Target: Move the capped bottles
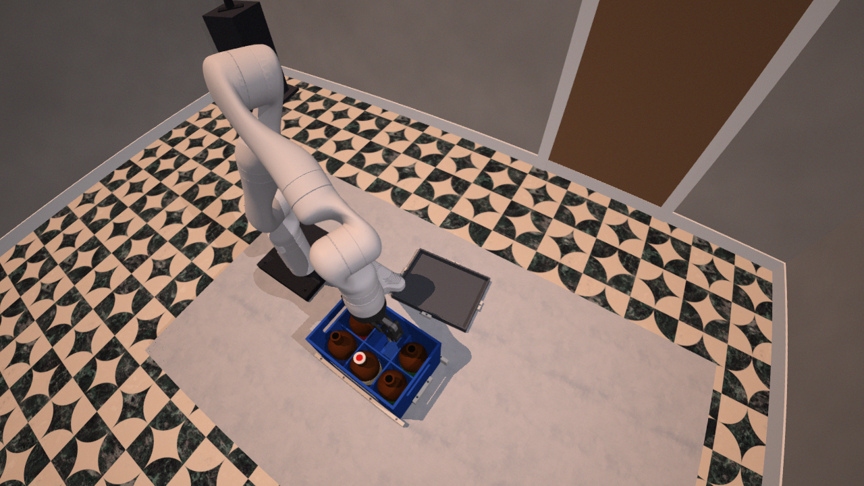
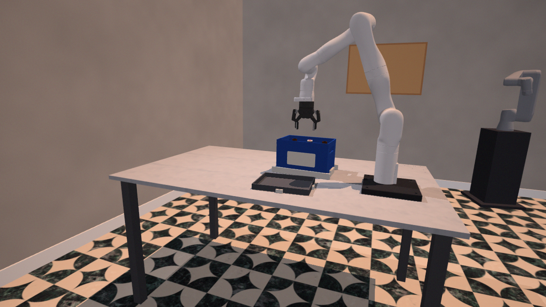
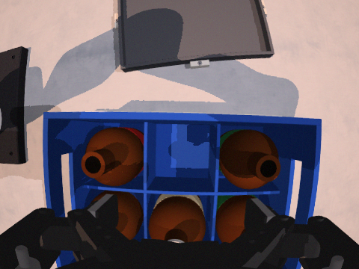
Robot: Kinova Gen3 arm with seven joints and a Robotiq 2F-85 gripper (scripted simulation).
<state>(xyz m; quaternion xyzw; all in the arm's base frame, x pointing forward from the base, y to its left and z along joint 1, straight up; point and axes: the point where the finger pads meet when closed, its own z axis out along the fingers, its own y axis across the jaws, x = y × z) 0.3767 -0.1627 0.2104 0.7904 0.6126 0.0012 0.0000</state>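
A blue six-cell crate [image 1: 415, 395] [image 2: 287, 146] [image 3: 305, 155] stands on the table. One brown bottle with a white and red cap [image 1: 360, 358] [image 2: 309, 140] [image 3: 176, 211] stands in the middle cell of one row. Open brown bottles stand in the other cells, such as two [image 3: 111, 158] [image 3: 250, 160] in the row nearer the tray; the cell between them [image 3: 182, 152] is empty. The dark tray [image 1: 447, 289] [image 2: 284, 179] [image 3: 194, 10] lies empty beside the crate. My gripper [image 1: 387, 329] [image 2: 305, 123] [image 3: 181, 212] is open and empty, hanging above the crate over the empty cell on the tray's side.
The arm's black base plate [image 1: 293, 277] [image 2: 391, 187] [image 3: 12, 104] is bolted to the table near the crate. A second arm on a black pedestal [image 2: 500, 164] stands on the floor beyond the table.
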